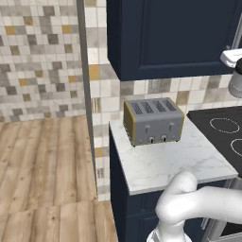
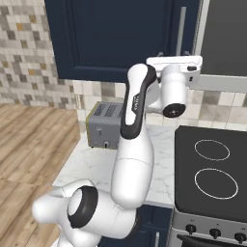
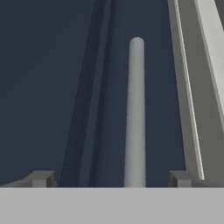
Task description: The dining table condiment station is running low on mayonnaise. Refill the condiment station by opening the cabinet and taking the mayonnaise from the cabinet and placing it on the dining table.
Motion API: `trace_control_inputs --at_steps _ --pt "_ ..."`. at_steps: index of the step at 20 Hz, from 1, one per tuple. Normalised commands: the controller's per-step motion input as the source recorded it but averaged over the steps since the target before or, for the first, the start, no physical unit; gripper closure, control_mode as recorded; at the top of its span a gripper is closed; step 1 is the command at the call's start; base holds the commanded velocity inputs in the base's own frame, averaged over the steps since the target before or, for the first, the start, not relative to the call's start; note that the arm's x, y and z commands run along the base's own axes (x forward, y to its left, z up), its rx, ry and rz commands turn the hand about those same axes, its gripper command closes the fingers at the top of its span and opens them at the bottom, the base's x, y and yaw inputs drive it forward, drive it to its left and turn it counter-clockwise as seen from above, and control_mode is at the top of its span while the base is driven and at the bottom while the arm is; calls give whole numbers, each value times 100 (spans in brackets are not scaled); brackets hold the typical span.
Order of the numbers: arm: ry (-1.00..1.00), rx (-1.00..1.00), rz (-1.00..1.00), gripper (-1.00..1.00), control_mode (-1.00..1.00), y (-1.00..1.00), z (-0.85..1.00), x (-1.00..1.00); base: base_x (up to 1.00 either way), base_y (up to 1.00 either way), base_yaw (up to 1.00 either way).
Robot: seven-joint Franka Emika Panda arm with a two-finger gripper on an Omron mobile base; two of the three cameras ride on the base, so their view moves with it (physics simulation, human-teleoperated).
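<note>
The gripper (image 3: 109,178) is held wide open and empty, close to the cabinet (image 2: 116,38) door, so that the silver handle (image 3: 135,113) falls between the fingertips (image 3: 41,178) for a pull. The door is shut; the mayonnaise is judged to be behind it.

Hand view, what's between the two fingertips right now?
The cabinet's silver bar handle stands between the open hand's fingertips, not yet gripped.

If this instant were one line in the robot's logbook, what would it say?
stage: reaching for cabinet handle | gripper: open, handle between fingertips, not gripped | door: shut | toaster: on counter
</note>
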Motion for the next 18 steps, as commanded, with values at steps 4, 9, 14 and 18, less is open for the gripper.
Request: trace_control_inputs --at_steps 4,9,14,18 --pt "5 0 0 -100 -100 8 3 14 0 0 0" --pt "7 0 1 -100 -100 -2 9 32 0 0 0" --pt "3 0 3 -100 -100 -7 5 27 0 0 0" --pt "3 0 4 100 -100 -1 0 21 0 0 0"
